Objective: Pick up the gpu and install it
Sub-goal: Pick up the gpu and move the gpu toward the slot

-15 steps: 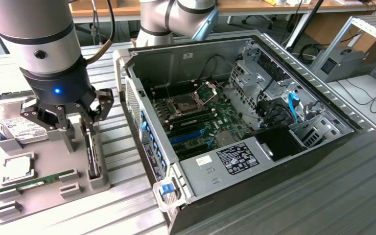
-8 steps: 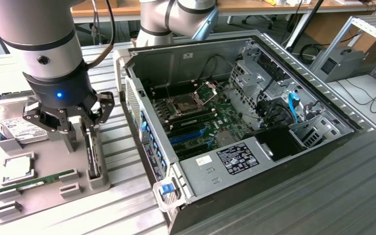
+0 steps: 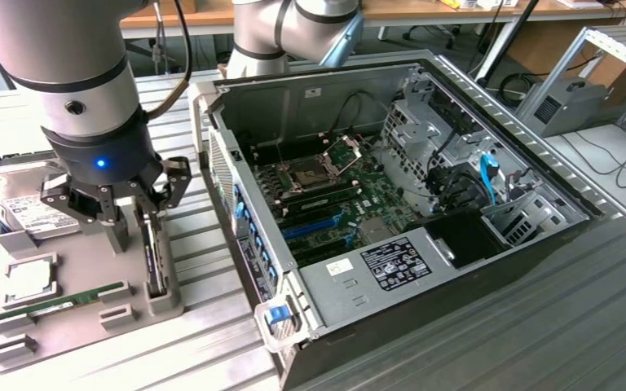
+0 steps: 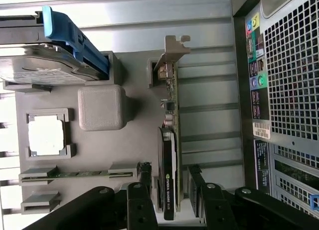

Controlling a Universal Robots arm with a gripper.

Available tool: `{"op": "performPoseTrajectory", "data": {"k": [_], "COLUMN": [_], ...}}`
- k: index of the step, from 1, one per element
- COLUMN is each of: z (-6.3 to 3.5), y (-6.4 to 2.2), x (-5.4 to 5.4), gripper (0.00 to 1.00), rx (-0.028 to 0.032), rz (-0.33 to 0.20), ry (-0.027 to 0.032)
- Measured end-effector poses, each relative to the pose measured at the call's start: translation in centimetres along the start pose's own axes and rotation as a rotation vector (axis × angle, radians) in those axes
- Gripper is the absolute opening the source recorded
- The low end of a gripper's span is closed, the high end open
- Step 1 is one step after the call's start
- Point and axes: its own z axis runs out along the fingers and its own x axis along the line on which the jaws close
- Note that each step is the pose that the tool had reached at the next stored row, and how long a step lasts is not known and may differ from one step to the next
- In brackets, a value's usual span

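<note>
The gpu (image 3: 156, 265) is a thin dark card standing on edge in a slot of the grey fixture tray (image 3: 74, 277), at the exterior view's left. In the wrist view the gpu (image 4: 169, 140) shows its green board, black fan shroud and silver bracket end. My gripper (image 3: 139, 228) hangs directly over the card. Its two black fingers (image 4: 145, 185) straddle the fan end, and a small gap shows on each side, so the gripper (image 4: 169, 169) is open and holds nothing.
The open computer case (image 3: 400, 204) lies at the exterior view's right, with its motherboard (image 3: 324, 195) exposed and its rear panel (image 4: 289, 90) close beside the tray. On the tray also sit a hard drive (image 3: 25, 208), a CPU (image 3: 30, 281) and a RAM stick (image 3: 58, 303).
</note>
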Motion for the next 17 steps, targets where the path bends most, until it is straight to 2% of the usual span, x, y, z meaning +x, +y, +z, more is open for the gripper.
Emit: {"op": "performPoseTrajectory", "data": {"k": [4, 5, 7, 17], "z": [0.0, 0.0, 0.03, 1.83], "y": [0.0, 0.0, 0.0, -0.08], "x": [0.0, 0.0, 0.0, 0.1], "gripper": [0.43, 0.49, 0.49, 0.49], "rx": [0.0019, 0.0018, 0.0018, 0.0018], "rz": [0.0, 0.0, 0.0, 0.0], "ry": [-0.0001, -0.0002, -0.0002, -0.0001]}}
